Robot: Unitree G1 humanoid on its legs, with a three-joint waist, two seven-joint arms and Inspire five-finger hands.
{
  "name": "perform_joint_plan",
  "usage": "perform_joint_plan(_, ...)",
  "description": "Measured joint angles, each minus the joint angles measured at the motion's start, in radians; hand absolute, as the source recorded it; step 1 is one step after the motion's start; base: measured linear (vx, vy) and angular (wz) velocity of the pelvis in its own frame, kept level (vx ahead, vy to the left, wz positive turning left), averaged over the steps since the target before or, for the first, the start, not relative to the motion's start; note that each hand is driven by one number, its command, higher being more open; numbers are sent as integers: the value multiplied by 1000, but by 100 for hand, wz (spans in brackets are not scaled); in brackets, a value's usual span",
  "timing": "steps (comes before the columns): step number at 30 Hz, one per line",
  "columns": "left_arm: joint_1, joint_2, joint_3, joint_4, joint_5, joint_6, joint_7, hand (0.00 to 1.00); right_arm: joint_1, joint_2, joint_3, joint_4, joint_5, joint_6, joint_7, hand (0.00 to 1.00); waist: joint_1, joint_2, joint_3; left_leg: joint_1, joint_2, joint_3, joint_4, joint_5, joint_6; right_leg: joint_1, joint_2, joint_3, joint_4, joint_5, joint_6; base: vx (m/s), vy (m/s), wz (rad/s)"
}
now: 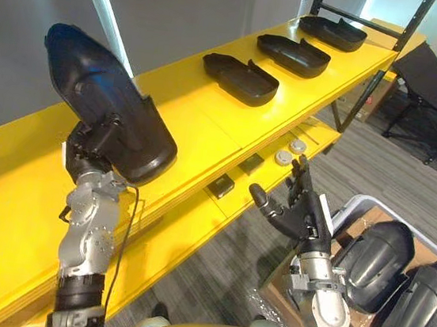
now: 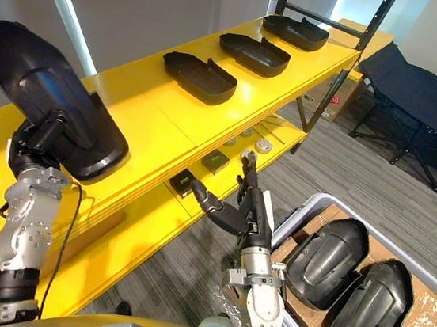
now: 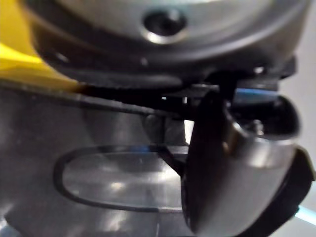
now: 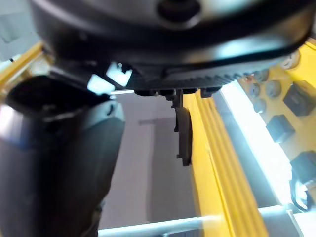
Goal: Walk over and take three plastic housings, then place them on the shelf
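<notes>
Clutching housing (image 1: 108,90), left hand (image 1: 91,148); right hand (image 1: 302,214) splayed.

Noted smooth, semi-gloss black plastic on housing (image 1: 105,110); glossy yellow paint on shelf (image 1: 199,125); matt ribbed carpet on floor (image 1: 222,268).

A long yellow shelf (image 1: 206,138) carries three black plastic housings in a row on its top board, hollow side up: the middle housing (image 1: 293,55), a second housing (image 1: 241,79) nearer than it, and a third housing (image 1: 333,32) beyond it. On the lower board, below the middle housing, sit two round white pieces (image 1: 297,146), with two small black blocks (image 1: 251,163) nearer still.
</notes>
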Motion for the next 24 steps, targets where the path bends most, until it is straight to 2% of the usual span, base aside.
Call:
perform_joint_plan(9,-119,22,37,188,-86,46,-31,0,17,-32,121,9,0,1,7,100,-4,28,12,-1,-1,2,-16,7,1,-5,0,-4,1,0,0,-11,1,1)
perform_joint_plan(10,-127,22,45,205,-92,56,-39,100,15,-34,130,9,0,1,7,100,-5,29,12,-1,-1,2,-18,7,1,-8,0,-4,1,0,0,0,0,0)
perform_joint_plan(14,-135,28,49,265,-106,66,-68,100,12,-56,156,8,0,1,6,100,-7,33,15,-6,-2,3,-27,13,1,-17,0,-4,2,0,0,0,0,0)
perform_joint_plan(17,-169,52,47,302,-105,75,-87,100,3,-71,170,8,0,3,3,100,-4,46,29,-9,-2,-2,-29,15,1,-18,1,-8,2,0,1,-5,0,3)
perform_joint_plan(21,-215,67,46,338,-105,85,-84,100,-37,-72,188,-2,2,17,-20,100,-6,56,43,-25,-2,-8,-30,22,3,-33,1,-12,10,0,1,-11,0,5)
perform_joint_plan(24,-236,86,25,357,-104,83,-78,100,-50,-73,198,-11,3,17,-21,100,-7,53,50,-30,-2,-20,-30,28,3,-33,2,-22,14,0,0,-16,-3,9)
